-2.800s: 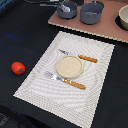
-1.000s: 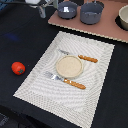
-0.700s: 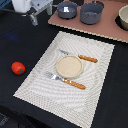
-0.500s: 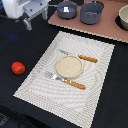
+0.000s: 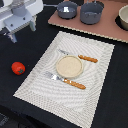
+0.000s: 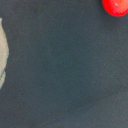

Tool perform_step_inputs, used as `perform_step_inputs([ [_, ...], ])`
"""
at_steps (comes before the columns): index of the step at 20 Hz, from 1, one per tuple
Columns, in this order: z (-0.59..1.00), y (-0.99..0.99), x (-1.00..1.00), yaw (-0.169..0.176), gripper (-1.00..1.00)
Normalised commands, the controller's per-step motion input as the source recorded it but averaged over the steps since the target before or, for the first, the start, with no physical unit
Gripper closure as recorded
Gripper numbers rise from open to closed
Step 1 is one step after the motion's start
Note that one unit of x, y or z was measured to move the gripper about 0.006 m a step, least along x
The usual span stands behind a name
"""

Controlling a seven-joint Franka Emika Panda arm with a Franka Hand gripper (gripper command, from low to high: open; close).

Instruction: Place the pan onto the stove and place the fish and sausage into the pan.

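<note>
The blue-grey pan (image 5: 67, 9) stands on the pinkish-brown stove (image 5: 102, 29) at the back, its thin handle pointing to the exterior view's left. The red tomato (image 5: 18, 68) lies on the dark table at the exterior view's left, and it also shows at the edge of the wrist view (image 6: 116, 6). My white gripper (image 5: 22, 31) hangs open and empty at the back left, above the table, beyond the tomato and apart from it. The fish is out of view.
A larger grey pot (image 5: 92, 12) stands beside the pan on the stove, and a pale bowl (image 5: 123, 17) at its right end. A striped placemat (image 5: 35, 82) holds a beige plate (image 5: 68, 65), a fork (image 5: 56, 76) and a knife (image 5: 88, 59).
My gripper has come into the exterior view from the back left and moved forward over the table. The pan, tomato and tableware have not moved.
</note>
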Motion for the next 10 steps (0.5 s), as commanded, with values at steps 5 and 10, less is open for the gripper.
perform_step_inputs([
  [5, -0.26, -0.58, 0.03, -0.050, -1.00],
  [10, -0.28, -0.33, 0.06, -0.018, -1.00],
])
